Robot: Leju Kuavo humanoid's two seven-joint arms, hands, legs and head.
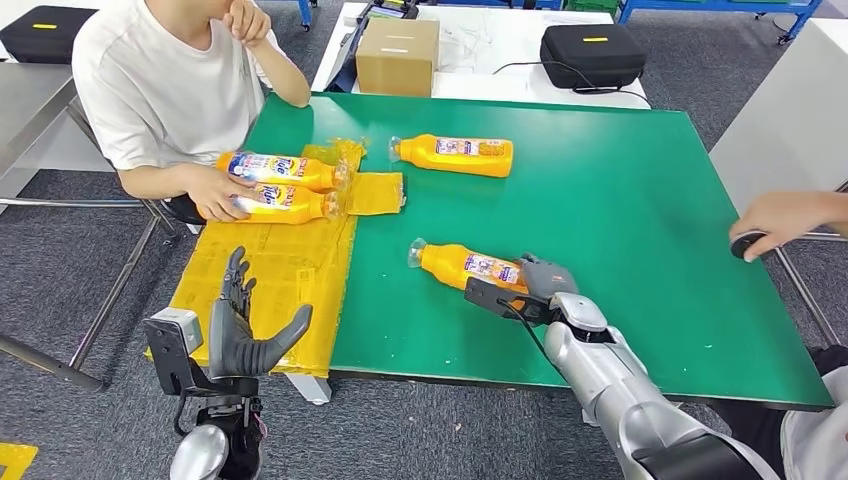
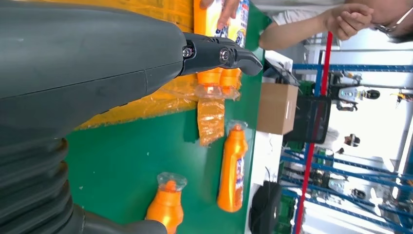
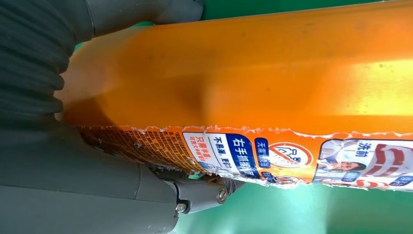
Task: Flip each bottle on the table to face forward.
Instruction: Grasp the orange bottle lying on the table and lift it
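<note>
Right hand [image 1: 540, 280] of mine sits on the base end of the nearest bottle [image 1: 465, 265], which lies on its side on the green table [image 1: 620, 200] with its cap pointing toward my left. Up close my fingers [image 3: 204, 192] and thumb wrap the orange body from both sides, so I have hold of it, though the bottle [image 3: 253, 87] hides most of the fingers and its cap end is cut off. My left hand [image 1: 245, 330] is raised off the near left corner, fingers spread and empty. A second bottle [image 1: 455, 155] lies alone farther back. Two more bottles [image 1: 285, 185] lie side by side on crinkled yellow plastic sheet [image 1: 270, 280], with a seated person's hand [image 1: 215, 192] resting on them and covering part of the labels. Another person's hand [image 1: 785, 220] reaches in at the right edge over a dark object I cannot make out.
</note>
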